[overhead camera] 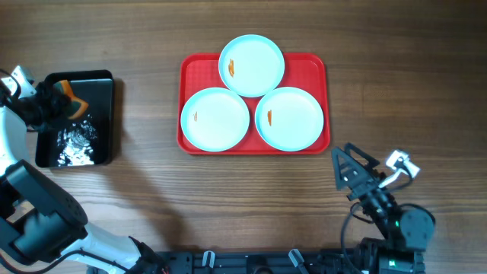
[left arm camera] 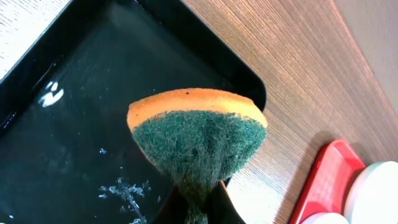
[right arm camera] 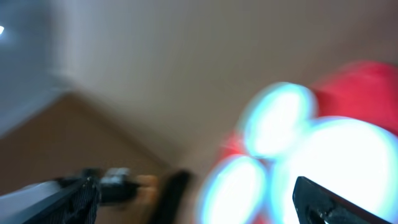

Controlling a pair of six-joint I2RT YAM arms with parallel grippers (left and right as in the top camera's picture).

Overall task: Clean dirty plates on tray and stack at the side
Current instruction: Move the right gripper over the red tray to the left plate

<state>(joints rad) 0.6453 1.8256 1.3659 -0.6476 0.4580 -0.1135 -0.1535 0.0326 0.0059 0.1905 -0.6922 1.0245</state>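
Left fingers: clamped on the sponge, above the black tray, far left.
Red tray: mid-counter.
Plates: far plate, left plate and right plate lie on it, each smeared orange.
Right fingers: spread wide, empty, near right.

At the left edge of the overhead view we see a black tray holding glinting water. Over it, an orange sponge shows its green scouring face.

Brown wood-grain tabletop, soft even light, blurred beige backdrop beyond
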